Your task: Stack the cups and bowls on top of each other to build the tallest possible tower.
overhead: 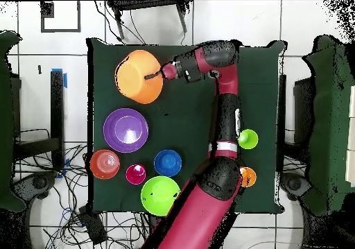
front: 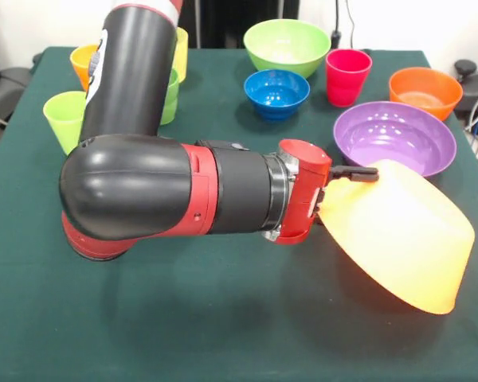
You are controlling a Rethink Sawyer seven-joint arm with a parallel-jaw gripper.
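Clearly the gripper (front: pixel 352 173), clenched on just the rim of the big orange bowl (front: pixel 398 235), could let the tilted bowl slip onto the surface (front: pixel 223 318).

- A dark green tablecloth (front: pixel 223 318) covers the table, reaching all its edges in the overhead view.
- A white tiled floor (overhead: pixel 305 24) with dark grout lines surrounds the tablecloth on every side.
- Loose black cables (overhead: pixel 76 191) lie tangled on the floor just off the tablecloth's left and lower-left edges in the overhead view.
- A strip of blue tape (overhead: pixel 66 78) is stuck to the floor, left of the tablecloth, near its upper corner.
- A black square outline (overhead: pixel 60 16) is marked on the floor beyond the tablecloth's upper-left corner.
- A dark chair-like frame (overhead: pixel 149 9) stands just beyond the tablecloth's top edge.
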